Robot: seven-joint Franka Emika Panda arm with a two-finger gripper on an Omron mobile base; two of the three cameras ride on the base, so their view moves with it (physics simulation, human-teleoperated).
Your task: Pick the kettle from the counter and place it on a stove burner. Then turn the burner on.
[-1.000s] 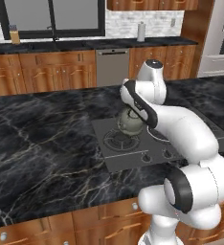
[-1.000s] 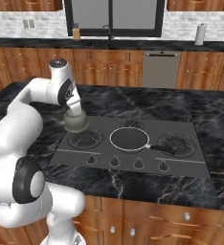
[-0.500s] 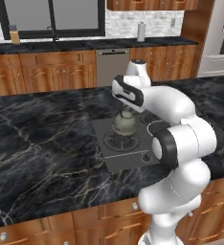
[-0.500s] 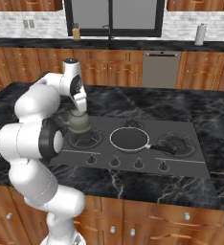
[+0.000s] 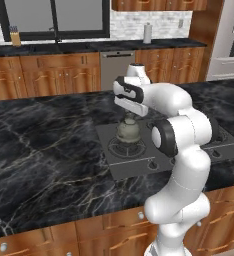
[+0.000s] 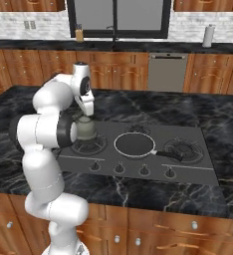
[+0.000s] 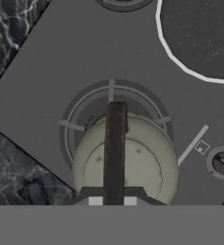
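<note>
Cooktop (image 6: 198, 164), hand-view kettle (image 7: 126, 162) handle

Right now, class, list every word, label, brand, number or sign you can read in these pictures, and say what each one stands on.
No readable text in any view.
Cooktop: a small square mark beside a knob in the hand view, too small to read.
Kettle, frying pan, counter: no writing or brand shows.
</note>
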